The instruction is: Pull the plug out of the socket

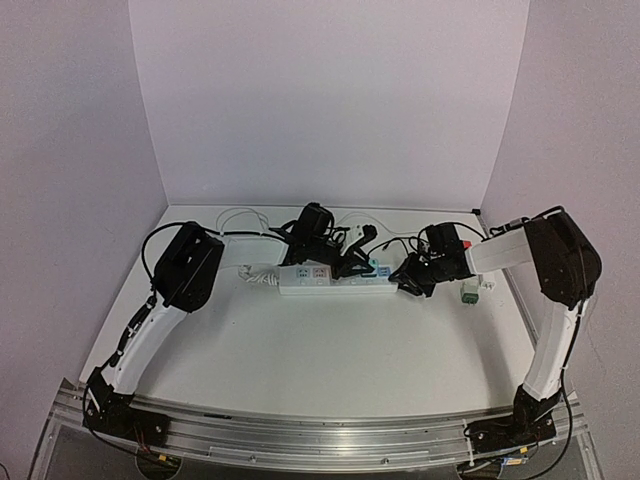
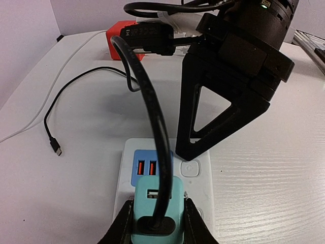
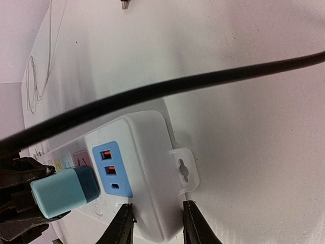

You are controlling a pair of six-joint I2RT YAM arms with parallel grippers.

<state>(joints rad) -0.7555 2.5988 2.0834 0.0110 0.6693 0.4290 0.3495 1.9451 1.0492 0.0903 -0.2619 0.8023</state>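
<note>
so the socket (image 1: 330, 281) lies flat on the desk (image 1: 330, 370), toward the back, with the teal plug (image 2: 155, 211) stuck in it. left jaws are clenched on that plug, both wrist views show it. right jaws straddle the strip's end by the USB ports (image 3: 112, 170), can't tell if they're actually squeezing. from the top it's just a dark tangle of cable there

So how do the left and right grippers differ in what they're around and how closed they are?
The left gripper is around the teal plug; the right gripper is around the end of the socket, by its hanging tab. The left gripper is shut tight on the plug; the right gripper's fingers flank the socket, but whether they press it is unclear. Both have black fingers.
</note>
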